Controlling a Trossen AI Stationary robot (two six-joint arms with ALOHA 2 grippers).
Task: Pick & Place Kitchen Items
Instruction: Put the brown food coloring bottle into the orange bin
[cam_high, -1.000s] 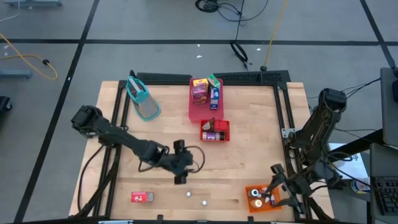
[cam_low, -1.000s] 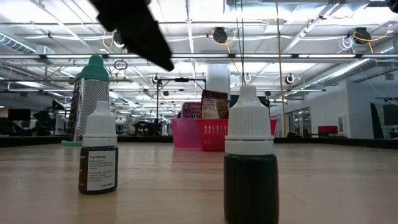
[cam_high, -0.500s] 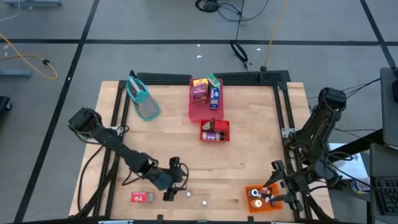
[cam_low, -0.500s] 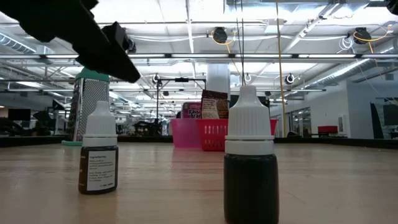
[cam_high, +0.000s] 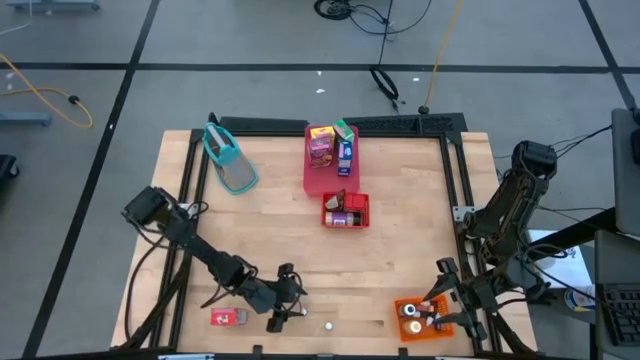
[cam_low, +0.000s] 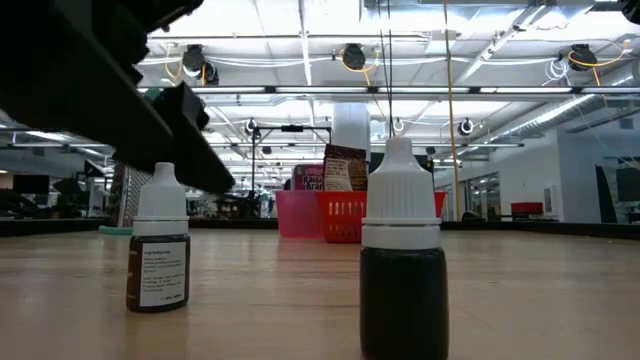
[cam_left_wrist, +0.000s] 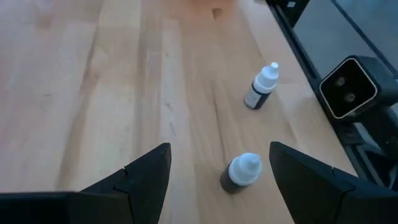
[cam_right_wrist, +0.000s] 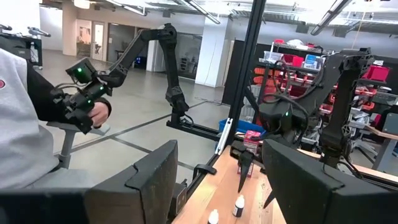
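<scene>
left pincer (cam_high: 284, 308) low, spread over bottle (cam_left_wrist: 241, 172)

The right gripper (cam_right_wrist: 214, 180) shows its 2 dark fingers (cam_right_wrist: 140, 183) spread well apart, framing the wooden table (cam_right_wrist: 233, 186). On that table stand 2 small bottles (cam_right_wrist: 239, 205), close together, and just beyond them the left gripper (cam_right_wrist: 244, 163) hangs over the table with a red carton (cam_right_wrist: 252, 138) behind it. Off the table's edge, a person (cam_right_wrist: 25, 118) in a light top with dark sleeves holds a dark handheld device (cam_right_wrist: 84, 93).
</scene>
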